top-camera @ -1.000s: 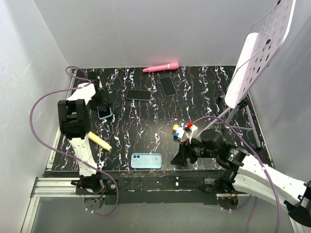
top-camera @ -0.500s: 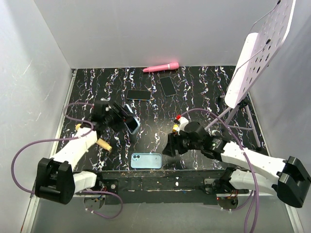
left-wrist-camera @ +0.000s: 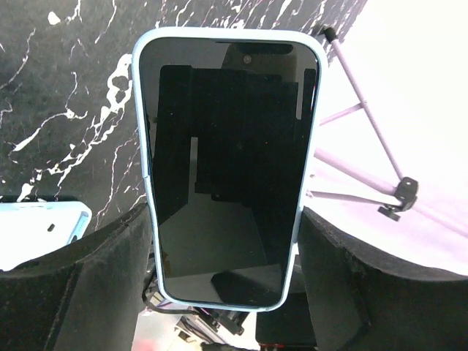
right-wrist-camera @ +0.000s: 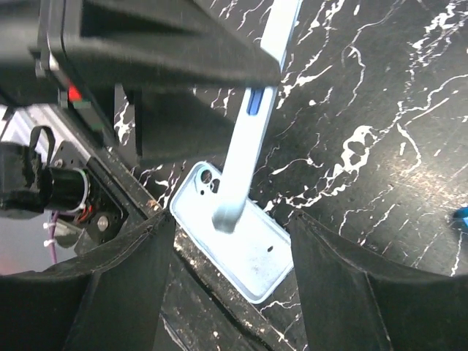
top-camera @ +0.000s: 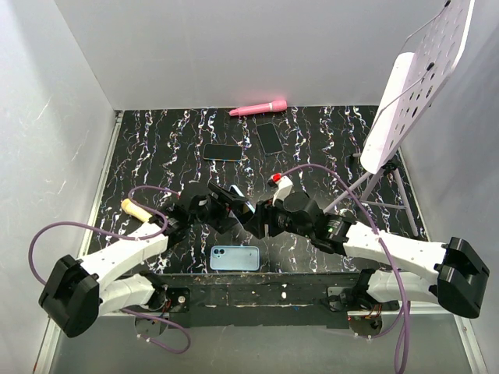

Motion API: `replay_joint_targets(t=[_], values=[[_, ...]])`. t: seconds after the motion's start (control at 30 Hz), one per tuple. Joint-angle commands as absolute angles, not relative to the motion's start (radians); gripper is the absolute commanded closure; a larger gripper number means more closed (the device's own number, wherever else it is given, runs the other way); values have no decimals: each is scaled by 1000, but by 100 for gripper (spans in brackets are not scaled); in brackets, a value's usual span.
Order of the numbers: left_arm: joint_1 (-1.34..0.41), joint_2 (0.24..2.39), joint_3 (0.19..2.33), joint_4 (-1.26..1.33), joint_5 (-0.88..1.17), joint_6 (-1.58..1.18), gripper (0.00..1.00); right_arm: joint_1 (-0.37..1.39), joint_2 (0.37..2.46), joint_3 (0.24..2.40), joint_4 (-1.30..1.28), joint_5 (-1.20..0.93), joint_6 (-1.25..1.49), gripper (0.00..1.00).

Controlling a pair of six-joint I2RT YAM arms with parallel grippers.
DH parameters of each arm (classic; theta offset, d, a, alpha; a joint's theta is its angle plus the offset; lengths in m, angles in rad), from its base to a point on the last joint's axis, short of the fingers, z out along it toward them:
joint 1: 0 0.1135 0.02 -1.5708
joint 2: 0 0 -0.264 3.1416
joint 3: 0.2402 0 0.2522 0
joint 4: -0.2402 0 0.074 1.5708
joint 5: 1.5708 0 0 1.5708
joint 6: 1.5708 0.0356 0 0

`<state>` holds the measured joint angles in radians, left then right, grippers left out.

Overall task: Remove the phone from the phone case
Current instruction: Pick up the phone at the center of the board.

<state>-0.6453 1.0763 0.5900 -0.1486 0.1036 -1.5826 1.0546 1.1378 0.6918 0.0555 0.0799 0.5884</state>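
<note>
The phone [left-wrist-camera: 227, 168], dark screen toward the left wrist camera, sits inside a light-blue phone case [left-wrist-camera: 307, 146]. My left gripper [left-wrist-camera: 227, 219] is shut on the case's long sides and holds it off the table near the middle [top-camera: 243, 206]. In the right wrist view the cased phone [right-wrist-camera: 252, 124] shows edge-on, its lower end hanging between my right gripper's [right-wrist-camera: 227, 219] fingers with gaps on both sides. The right gripper [top-camera: 261, 220] is open and sits just right of the left gripper [top-camera: 226, 204].
An empty light-blue case [top-camera: 235, 257] lies flat by the near edge, under both grippers. Two bare phones [top-camera: 223, 152] [top-camera: 270, 138] and a pink tool [top-camera: 259, 107] lie at the back. A wooden-handled tool [top-camera: 134, 209] is at left, a white perforated stand [top-camera: 405, 93] at right.
The left arm has swung the cased phone from the left side to the table's middle. The right arm has moved left to meet it, and its jaws have narrowed a little.
</note>
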Motion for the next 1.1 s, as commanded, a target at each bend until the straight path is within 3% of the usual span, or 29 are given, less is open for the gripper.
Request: replay_joint_targets(t=[0.0, 0.1, 0.23, 0.4, 0.47, 0.53, 0.63, 0.73, 0.77, 0.87, 0.9, 1.07], values=[[-747, 1098, 646, -94, 14, -1644, 100, 1058, 1132, 718, 112, 187, 626, 33], [-799, 1111, 661, -94, -40, -1643, 100, 1052, 1138, 729, 28, 270, 666, 44], [-841, 1120, 693, -115, -87, -1612, 100, 1049, 1138, 701, 54, 206, 681, 58], [-864, 1114, 718, -153, -139, -1559, 100, 1049, 1144, 690, 60, 146, 707, 60], [-868, 1120, 732, -164, -155, -1516, 100, 1046, 1146, 696, 52, 132, 700, 66], [-873, 1126, 756, -170, -169, -1455, 100, 1039, 1150, 704, 48, 92, 693, 76], [-877, 1123, 787, -183, -201, -1361, 100, 1029, 1154, 696, 78, 20, 695, 99], [-876, 1106, 804, -175, -201, -1275, 100, 1025, 1137, 675, 129, -63, 707, 99], [-876, 1100, 808, -167, -193, -1243, 91, 1025, 1123, 658, 156, -83, 709, 99], [-876, 1062, 816, -150, -204, -1139, 8, 994, 1077, 617, 216, -123, 747, 99], [-876, 1043, 815, -147, -216, -1096, 2, 973, 1063, 603, 233, -141, 768, 99], [-873, 853, 729, -121, -227, -980, 2, 864, 970, 520, 357, -262, 896, 99]])
